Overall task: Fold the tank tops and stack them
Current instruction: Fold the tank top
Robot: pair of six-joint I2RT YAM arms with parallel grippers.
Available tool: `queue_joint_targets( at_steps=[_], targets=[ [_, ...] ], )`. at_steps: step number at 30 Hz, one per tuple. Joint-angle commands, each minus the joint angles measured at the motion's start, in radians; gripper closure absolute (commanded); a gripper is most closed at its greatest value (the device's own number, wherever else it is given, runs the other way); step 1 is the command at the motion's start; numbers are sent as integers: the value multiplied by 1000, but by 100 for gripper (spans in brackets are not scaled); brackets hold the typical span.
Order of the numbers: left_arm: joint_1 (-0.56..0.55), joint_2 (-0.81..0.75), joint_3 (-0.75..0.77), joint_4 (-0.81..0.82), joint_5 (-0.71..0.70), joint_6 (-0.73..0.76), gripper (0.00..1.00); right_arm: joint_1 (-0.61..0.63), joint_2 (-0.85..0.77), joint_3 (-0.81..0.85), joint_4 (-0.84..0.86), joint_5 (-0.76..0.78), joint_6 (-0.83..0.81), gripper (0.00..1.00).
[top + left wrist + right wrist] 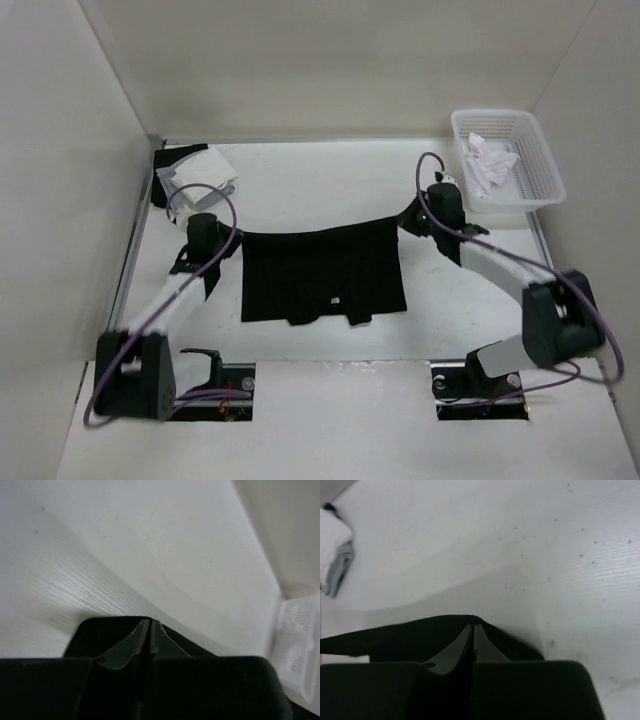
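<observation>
Left fingers (149, 630) and right fingers (470, 632) each clamp a corner of the long plain black cloth tank top (325, 280), stretched between them.

White table top (330, 185), matte, with a faint straight grain and a few small dark specks that show close up in the right wrist view. Closed in on three sides by plain off-white panels: back wall (340, 70) along the far edge, left wall (60, 200) along the left edge, right wall (600, 90) along the right edge. Thin metal rail (131, 262) down the left edge, a second rail (541, 238) partly seen on the right edge. Across the near edge, a white front board (340, 420) with two dark rectangular cut-outs, one towards each near corner. Lit softly and evenly; shadows on the surface pale, with blurred edges.
</observation>
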Motion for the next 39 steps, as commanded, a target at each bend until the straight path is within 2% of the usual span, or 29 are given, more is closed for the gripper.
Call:
queue_joint_targets(
  at_steps=[1,4,7,10,12,14,22,27,33,39],
  targets=[
    [30,298,207,289,-23,2,100,-75,273,233,203,-179,29,98],
    [69,438,341,282,30,-26,100,-105,372,331,186,-208,27,98],
    [47,452,334,297,34,-38,100,-113,333,297,191,-207,32,98],
    [26,389,258,331,23,-39,100,-109,256,212,213,-196,35,98],
    [14,288,156,352,12,-40,100,-109,144,72,264,-180,60,99],
    [12,215,90,354,9,-41,100,-105,86,2,287,-174,70,99],
    [80,-88,-166,319,79,-35,99,-28,-179,-262,276,-130,69,98],
    [145,-129,-247,309,129,-31,98,65,-302,-383,229,-76,74,98],
    [174,-114,-321,354,158,-61,98,162,-342,-483,203,4,110,98],
    [262,-125,-380,363,213,-51,96,206,-339,-555,202,36,181,97]
  ],
)
